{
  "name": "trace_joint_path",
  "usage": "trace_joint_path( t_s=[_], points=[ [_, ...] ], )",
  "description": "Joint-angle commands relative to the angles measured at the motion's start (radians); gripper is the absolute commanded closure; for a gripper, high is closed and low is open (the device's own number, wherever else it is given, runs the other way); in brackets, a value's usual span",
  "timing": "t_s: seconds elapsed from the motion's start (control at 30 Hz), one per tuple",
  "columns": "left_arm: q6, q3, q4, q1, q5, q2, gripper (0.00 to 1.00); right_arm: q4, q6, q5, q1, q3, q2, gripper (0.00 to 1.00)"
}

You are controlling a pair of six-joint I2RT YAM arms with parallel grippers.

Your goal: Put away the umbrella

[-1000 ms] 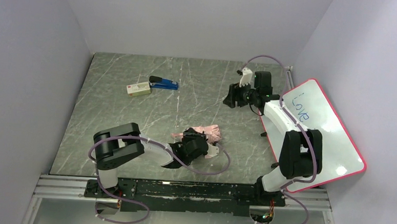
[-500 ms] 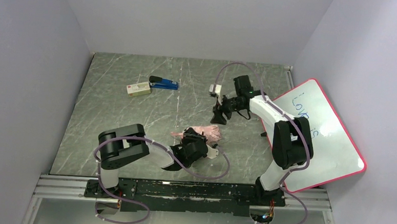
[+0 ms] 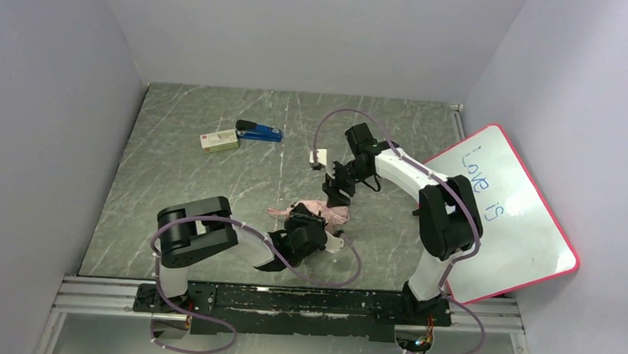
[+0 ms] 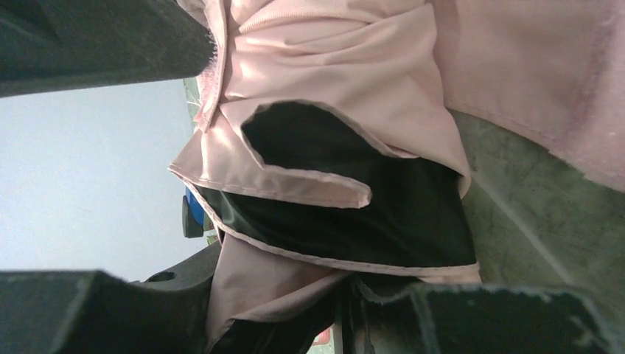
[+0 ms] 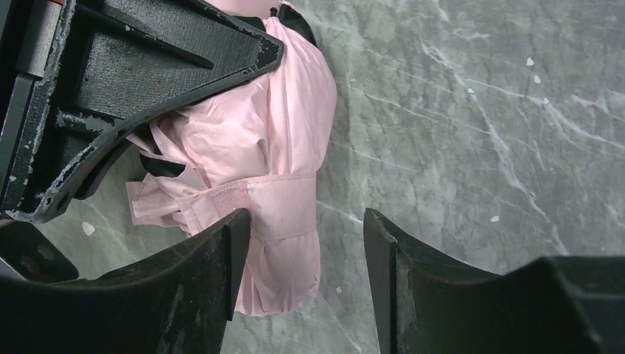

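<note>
The umbrella (image 3: 331, 213) is a crumpled pale pink bundle with black lining, lying on the marble table near the front middle. My left gripper (image 3: 306, 227) lies low at its near end, shut on the folds; pink and black fabric (image 4: 332, 66) fills the space between its fingers. My right gripper (image 3: 337, 189) hovers just over the umbrella's far end, open with nothing held. From the right wrist, the pink fabric (image 5: 287, 147) with its strap lies under the left finger (image 5: 199, 280), bare table shows under the right finger, and the left gripper's black fingers (image 5: 147, 66) press into the bundle.
A blue stapler (image 3: 259, 131) and a small cream box (image 3: 218, 141) lie at the back left of the table (image 3: 196, 195). A pink-rimmed whiteboard (image 3: 511, 220) leans at the right edge. Walls close in the back and both sides.
My right arm has swung from the back right toward the middle and come down over the umbrella. The left gripper has stayed on the umbrella, closing slightly.
</note>
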Motion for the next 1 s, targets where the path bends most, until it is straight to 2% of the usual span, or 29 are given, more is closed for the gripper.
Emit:
trace_joint_path(
  t_s=[0.0, 0.53, 0.97],
  points=[
    [-0.016, -0.059, -0.184, 0.016, 0.027, 0.067, 0.95, -0.059, -0.04, 0.057, 0.045, 0.014, 0.049, 0.39],
    [-0.01, -0.068, -0.174, 0.016, 0.027, 0.067, 0.95, -0.071, -0.042, 0.037, 0.074, 0.013, -0.095, 0.41],
    [-0.009, -0.074, -0.173, 0.016, 0.026, 0.067, 0.95, -0.074, -0.037, 0.101, 0.099, -0.051, -0.035, 0.41]
  ],
)
